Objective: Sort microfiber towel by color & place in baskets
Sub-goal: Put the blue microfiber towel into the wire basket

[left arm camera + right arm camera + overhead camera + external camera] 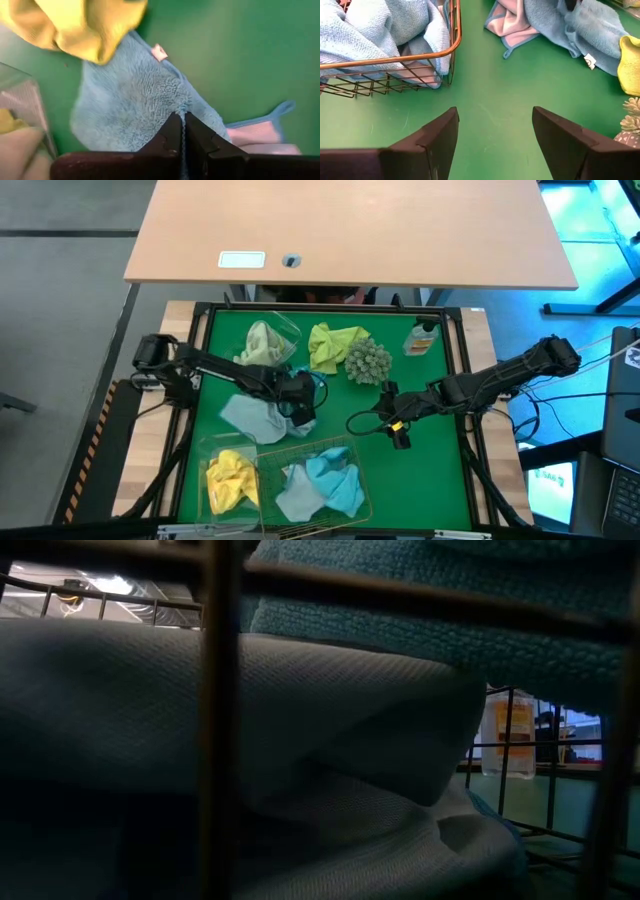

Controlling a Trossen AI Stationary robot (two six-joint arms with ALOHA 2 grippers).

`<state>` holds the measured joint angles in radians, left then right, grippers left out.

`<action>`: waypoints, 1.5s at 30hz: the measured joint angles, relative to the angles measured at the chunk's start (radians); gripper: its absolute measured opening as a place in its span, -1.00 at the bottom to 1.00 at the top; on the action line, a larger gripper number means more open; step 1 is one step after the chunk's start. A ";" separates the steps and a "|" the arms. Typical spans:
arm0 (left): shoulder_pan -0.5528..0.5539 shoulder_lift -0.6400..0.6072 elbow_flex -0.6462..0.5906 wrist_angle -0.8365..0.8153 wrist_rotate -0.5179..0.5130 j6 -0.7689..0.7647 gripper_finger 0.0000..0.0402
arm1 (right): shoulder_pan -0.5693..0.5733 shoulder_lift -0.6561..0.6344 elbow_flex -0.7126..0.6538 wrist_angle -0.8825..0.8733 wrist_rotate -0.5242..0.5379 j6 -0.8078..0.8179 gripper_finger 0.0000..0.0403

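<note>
My left gripper (297, 398) is near the middle of the green mat, shut on a fluffy light blue towel (130, 100). A paler blue cloth (250, 418) lies spread beside it. A bright yellow-green towel (335, 345) lies on the mat at the far side, and it also shows in the left wrist view (75, 25). One clear tub (268, 340) holds a pale yellow-green towel. Another tub (230, 480) holds a yellow one. The gold wire basket (320, 480) holds blue towels (380, 30). My right gripper (397, 428) hangs open over bare mat (492, 125). My left gripper pinches a raised ridge of the fluffy blue towel (183, 111) between its two shut fingers, coming from above and pointing down. The rest of the towel lies slack on the mat, spread out ahead of the fingers. I cannot tell how many layers are in the pinch.
A spiky grey-green ball (368, 362) sits on the mat right of the yellow-green towel. A small bottle with an orange label (422, 338) stands at the far right, and shows in the low view (510, 735) past the basket's wires. Bare mat lies under and around the right gripper.
</note>
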<state>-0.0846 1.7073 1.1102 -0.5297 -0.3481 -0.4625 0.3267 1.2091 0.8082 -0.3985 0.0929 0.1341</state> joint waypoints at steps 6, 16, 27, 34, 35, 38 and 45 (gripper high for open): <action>-0.023 -0.110 0.069 0.002 -0.003 -0.003 -0.99 | 0.000 0.000 0.000 -0.003 -0.001 0.000 0.26; -0.107 -0.172 0.354 0.000 -0.104 0.126 -1.00 | 0.000 0.001 0.000 -0.009 -0.003 0.000 0.26; -0.256 -0.172 0.625 0.005 -0.150 0.234 -1.00 | 0.000 0.001 0.000 -0.016 -0.002 0.000 0.26; -0.397 -0.171 0.646 0.025 -0.150 0.174 -1.00 | 0.000 0.001 0.000 -0.017 0.001 0.000 0.26; -0.418 -0.171 0.646 0.025 -0.150 0.158 -1.00 | 0.000 0.001 0.000 -0.018 0.001 0.000 0.26; -0.475 -0.153 0.647 0.028 -0.150 0.119 -1.00 | 0.000 0.001 0.000 -0.018 0.001 0.000 0.25; -0.587 -0.079 0.647 0.026 -0.162 0.033 -1.00 | 0.000 0.001 0.000 -0.020 0.001 0.000 0.26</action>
<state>-0.6717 1.6284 1.7569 -0.5037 -0.5105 -0.4300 0.3267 1.2098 0.8085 -0.4183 0.0937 0.1339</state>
